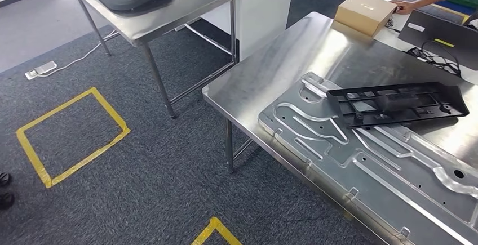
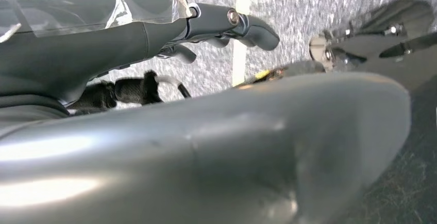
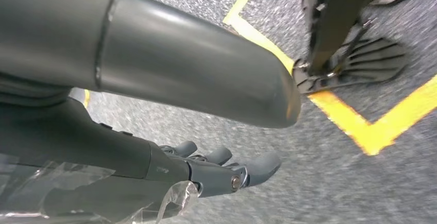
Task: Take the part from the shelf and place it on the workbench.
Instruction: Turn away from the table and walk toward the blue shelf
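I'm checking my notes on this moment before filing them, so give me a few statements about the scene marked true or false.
1. A black plastic part lies on a stamped metal panel on the steel table. True.
2. The left hand holds the black part. False: it holds nothing, hanging over the carpet.
3. A person's hand touches a cardboard box. True.
4. The floor tape is red. False: it is yellow.
5. The right hand holds nothing. True.
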